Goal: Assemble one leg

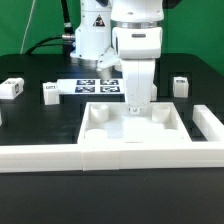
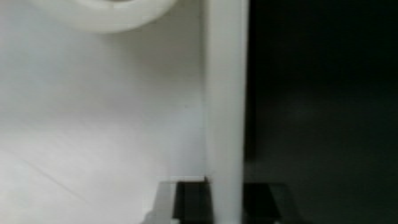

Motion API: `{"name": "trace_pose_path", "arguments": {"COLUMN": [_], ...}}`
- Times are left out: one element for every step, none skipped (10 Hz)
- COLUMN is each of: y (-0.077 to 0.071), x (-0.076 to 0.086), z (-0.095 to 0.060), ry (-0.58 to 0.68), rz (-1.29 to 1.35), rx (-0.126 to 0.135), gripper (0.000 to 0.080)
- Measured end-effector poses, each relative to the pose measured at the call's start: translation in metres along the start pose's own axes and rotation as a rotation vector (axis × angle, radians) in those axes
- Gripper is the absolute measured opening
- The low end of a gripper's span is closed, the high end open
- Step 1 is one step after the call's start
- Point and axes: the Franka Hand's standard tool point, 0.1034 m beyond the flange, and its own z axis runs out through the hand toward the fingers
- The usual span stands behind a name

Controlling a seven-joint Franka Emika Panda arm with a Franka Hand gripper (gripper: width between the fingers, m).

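Observation:
Three legs lie loose on the black table as small white tagged blocks: one at the exterior view's far left (image 1: 10,87), one beside it (image 1: 50,92) and one at the right (image 1: 180,85). My gripper (image 1: 134,103) holds none of them. It stands upright at the back wall of the large white tray-like piece (image 1: 105,128). In the wrist view that thin wall (image 2: 222,100) runs between my dark fingers (image 2: 189,204), which press on both its sides; my gripper (image 2: 224,204) is shut on it. A round corner hole (image 2: 114,10) of the tray shows.
A thick white U-shaped fence (image 1: 60,155) borders the tray at the front and at the exterior view's right (image 1: 208,122). The marker board (image 1: 90,85) lies behind the tray, in front of the arm's base (image 1: 95,40).

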Motion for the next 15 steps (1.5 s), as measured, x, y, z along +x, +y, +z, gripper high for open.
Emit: {"name": "trace_pose_path", "arguments": {"y": [0.001,0.001,0.0,0.0,0.0,0.0,0.0,0.0,0.0,0.0,0.0,0.0,0.0,0.0,0.0], "x": [0.017,0.026,0.027,0.03,0.03,0.029,0.029,0.028,0.028,0.028,0.028,0.028,0.027,0.027,0.027], "z": [0.0,0.0,0.0,0.001,0.001,0.0,0.001,0.001,0.001,0.002,0.002,0.002,0.002,0.002,0.002], "ry": [0.002,0.005,0.006,0.007,0.007,0.007,0.007,0.007,0.007,0.007,0.006,0.006,0.006,0.006,0.006], "rz": [-0.024,-0.043,-0.041,-0.035,-0.034,-0.033,-0.032,-0.032,-0.031,-0.031,-0.031,-0.03,-0.03,-0.03,-0.029], "rx": [0.011,0.015,0.014,0.015,0.015,0.014,0.015,0.015,0.015,0.016,0.016,0.017,0.017,0.017,0.017], "gripper": [0.0061,0.0061,0.0061,0.0062,0.0062,0.0062,0.0062,0.0236,0.0372,0.0372,0.0552,0.0619,0.0619,0.0643,0.0648]}}
